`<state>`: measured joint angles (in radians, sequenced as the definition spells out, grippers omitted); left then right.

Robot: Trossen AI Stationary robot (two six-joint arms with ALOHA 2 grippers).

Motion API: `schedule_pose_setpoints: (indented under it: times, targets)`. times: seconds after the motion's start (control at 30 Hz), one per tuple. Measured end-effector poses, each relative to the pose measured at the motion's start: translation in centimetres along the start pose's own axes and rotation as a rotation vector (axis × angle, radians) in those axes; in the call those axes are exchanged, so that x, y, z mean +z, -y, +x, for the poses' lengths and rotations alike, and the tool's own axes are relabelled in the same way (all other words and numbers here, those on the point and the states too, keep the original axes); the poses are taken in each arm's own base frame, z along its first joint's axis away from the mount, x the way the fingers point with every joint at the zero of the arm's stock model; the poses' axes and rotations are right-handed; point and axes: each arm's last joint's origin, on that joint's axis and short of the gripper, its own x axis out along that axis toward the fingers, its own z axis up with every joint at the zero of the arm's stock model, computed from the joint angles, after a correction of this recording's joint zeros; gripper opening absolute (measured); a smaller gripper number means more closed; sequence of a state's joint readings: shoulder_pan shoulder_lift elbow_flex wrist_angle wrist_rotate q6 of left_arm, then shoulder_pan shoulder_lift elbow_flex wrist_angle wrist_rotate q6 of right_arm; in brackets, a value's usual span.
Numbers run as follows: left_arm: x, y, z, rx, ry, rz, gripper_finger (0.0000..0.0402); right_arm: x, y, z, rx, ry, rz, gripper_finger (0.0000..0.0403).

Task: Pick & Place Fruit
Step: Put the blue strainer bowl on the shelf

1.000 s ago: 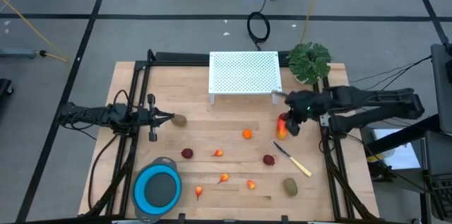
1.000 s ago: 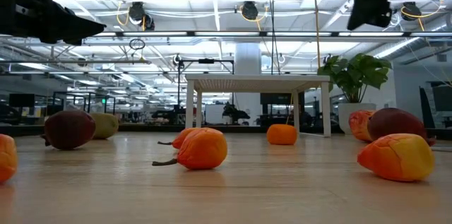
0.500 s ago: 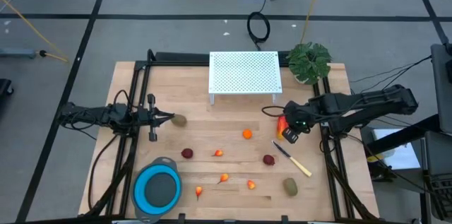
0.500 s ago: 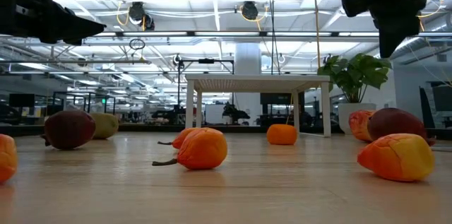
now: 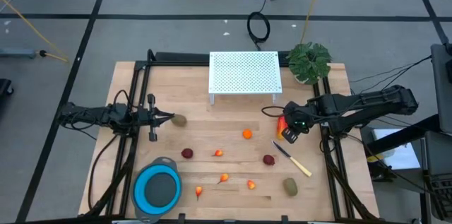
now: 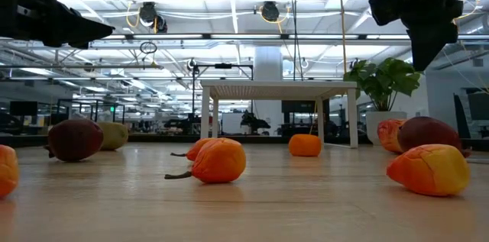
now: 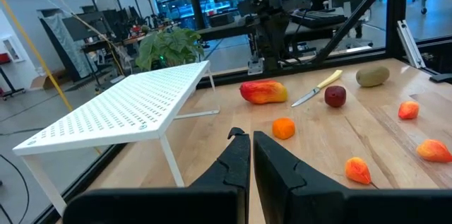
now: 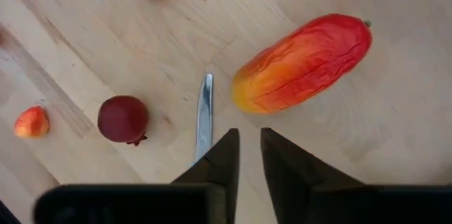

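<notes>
- Since every fruit piece lies loose on the pale wooden tabletop (image 5: 233, 107) and the round blue bowl with a grey rim (image 5: 157, 189), at the lower left of the high view, holds nothing, the task looks barely begun, with all pieces left to move.
- Nearest the camera edge in the high view, small orange-red bits (image 5: 224, 178) lie at lower centre, with a brown-green oval fruit (image 5: 290, 186) at lower right.
- Further up, two dark red ball fruits (image 5: 186, 153) lie left of a thin pale-yellow-handled knife (image 5: 292, 159).
- The right gripper (image 5: 291, 133), fingers nearly together and holding nothing, hovers at centre right over the elongated red-yellow fruit (image 8: 302, 62).
- In the right wrist view that fruit's long axis runs diagonally, stem tip toward the upper right, yellow end toward the knife blade.
- At centre left, the left gripper (image 5: 168, 117) waits, fingers together, its tip just beside the second brown-green oval (image 5: 180, 119).
- Farthest stands a white perforated metal rack (image 5: 244, 73).
</notes>
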<state>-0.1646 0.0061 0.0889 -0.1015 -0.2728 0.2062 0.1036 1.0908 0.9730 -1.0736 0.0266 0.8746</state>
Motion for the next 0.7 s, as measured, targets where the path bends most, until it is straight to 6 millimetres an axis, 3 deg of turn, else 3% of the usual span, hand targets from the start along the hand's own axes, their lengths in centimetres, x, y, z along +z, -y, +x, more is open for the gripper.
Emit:
schedule_pose_setpoints:
  times: [0.43, 0.7]
  targets:
    - [0.0, 0.0, 0.0, 0.0, 0.0, 0.0, 0.0021, 0.6, 0.5, 0.0, -0.055, 0.068, 0.125, 0.0222]
    - [0.0, 0.0, 0.0, 0.0, 0.0, -0.001, 0.0021, 1.1, 0.3, 0.0, -0.018, 0.099, 0.133, 0.0258]
